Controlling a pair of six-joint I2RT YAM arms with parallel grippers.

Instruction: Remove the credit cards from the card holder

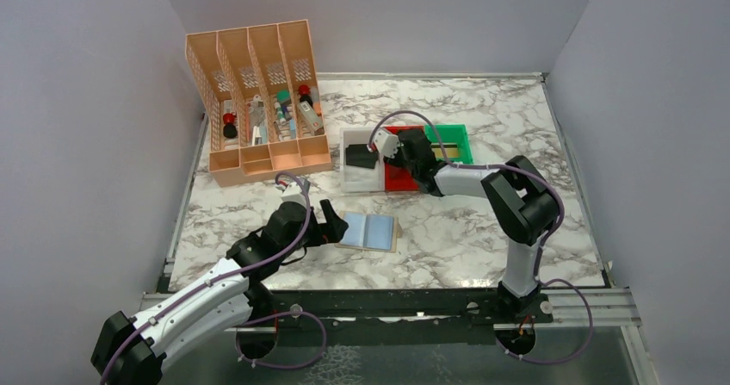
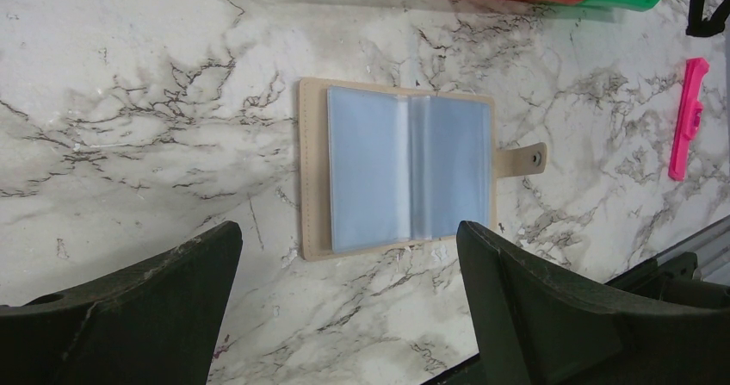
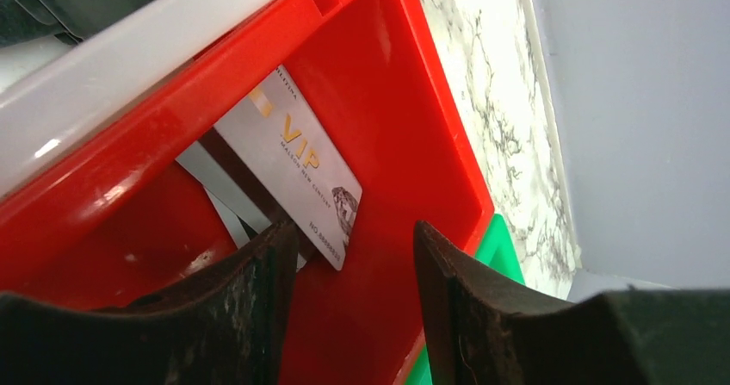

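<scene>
both spread and empty: left gripper (image 2: 346,245) is hovering beside card holder (image 2: 405,174), right gripper (image 3: 355,234) over credit card (image 3: 293,170) in red bin (image 3: 405,101).

Cards (image 3: 297,170) in middle bin (image 3: 405,101), behind card holder (image 1: 369,231).

The flat tan leather-look card holder (image 2: 405,171) has smooth shiny plastic pockets, the red plastic bin (image 3: 405,118) looks glossy, and the silvery plastic card (image 3: 297,165) shines.

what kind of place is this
Probably a robot test cell: a marble-patterned tabletop boxed in by plain grey walls, with staged props such as an orange desk organiser and coloured bins.
</scene>
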